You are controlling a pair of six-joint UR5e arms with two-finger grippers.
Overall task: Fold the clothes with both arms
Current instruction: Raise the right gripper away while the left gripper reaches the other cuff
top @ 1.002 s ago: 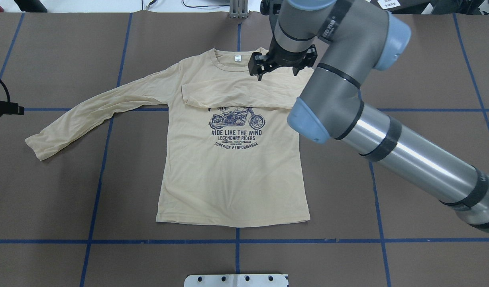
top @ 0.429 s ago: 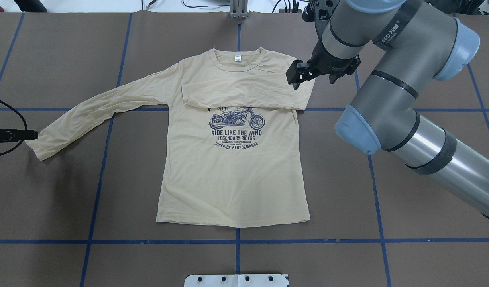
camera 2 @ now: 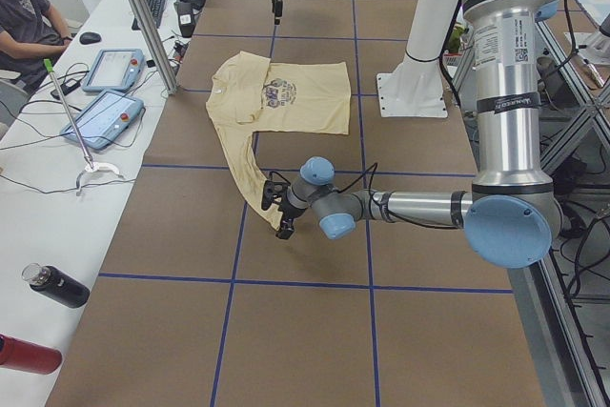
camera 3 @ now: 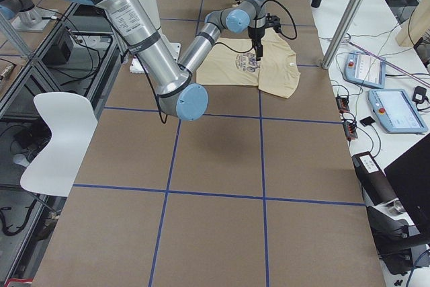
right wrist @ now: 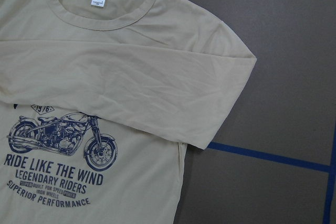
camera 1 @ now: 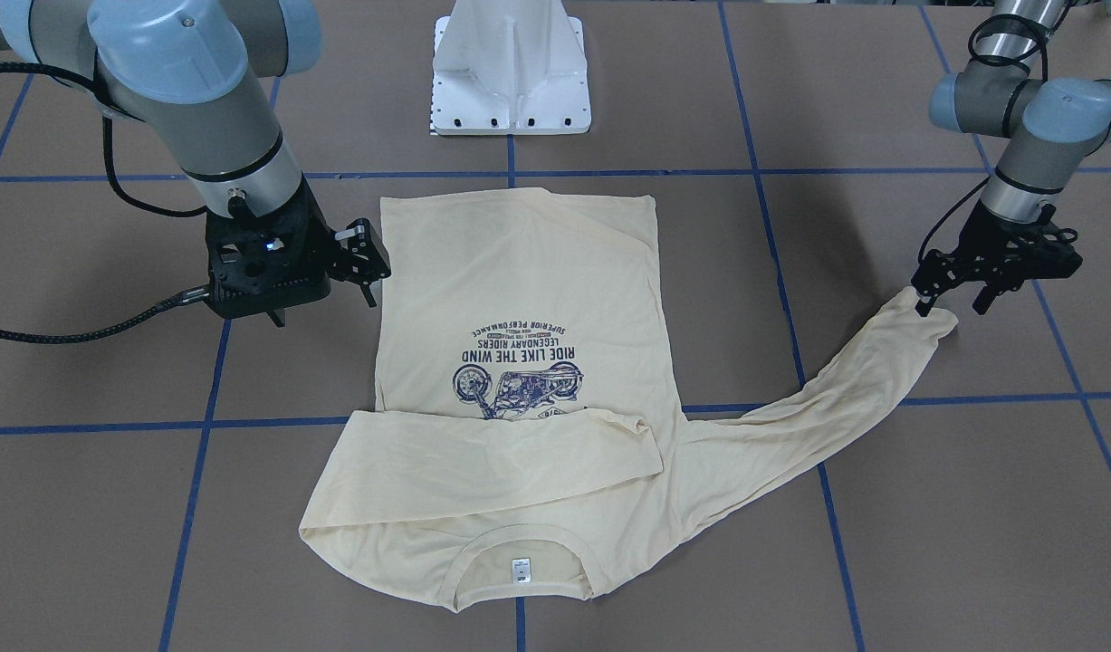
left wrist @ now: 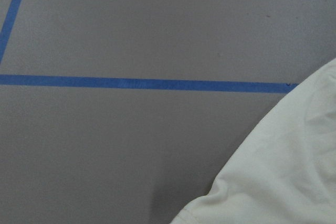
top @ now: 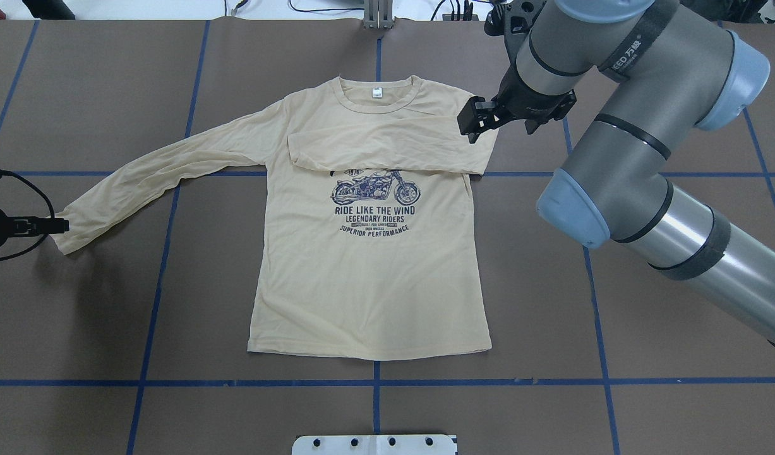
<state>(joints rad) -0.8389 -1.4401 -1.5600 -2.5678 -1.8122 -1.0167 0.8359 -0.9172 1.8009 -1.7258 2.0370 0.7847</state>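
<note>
The cream-yellow T-shirt (top: 368, 284) lies flat, print up, with the neck label (top: 377, 92) at the far side. One sleeve (top: 374, 148) is folded across the chest. The other sleeve (top: 172, 164) stretches out to the left. My left gripper (camera 1: 949, 301) is open and low at that sleeve's cuff (camera 1: 926, 324), one finger touching it. In the overhead view the left gripper (top: 54, 225) shows at the left edge. My right gripper (top: 498, 125) is open and empty above the shirt's shoulder fold (right wrist: 231, 72). The left wrist view shows the sleeve end, bare table and blue tape.
The white pedestal base (camera 1: 510, 81) stands at the near table edge behind the shirt's hem. Blue tape lines (top: 374, 382) cross the brown table. In the exterior left view an operators' side table holds tablets (camera 2: 105, 116), with bottles (camera 2: 52, 285) nearer the camera.
My right gripper has moved right, from over the collar to over the shoulder fold. My left gripper has come in from the left and down to the sleeve cuff.
</note>
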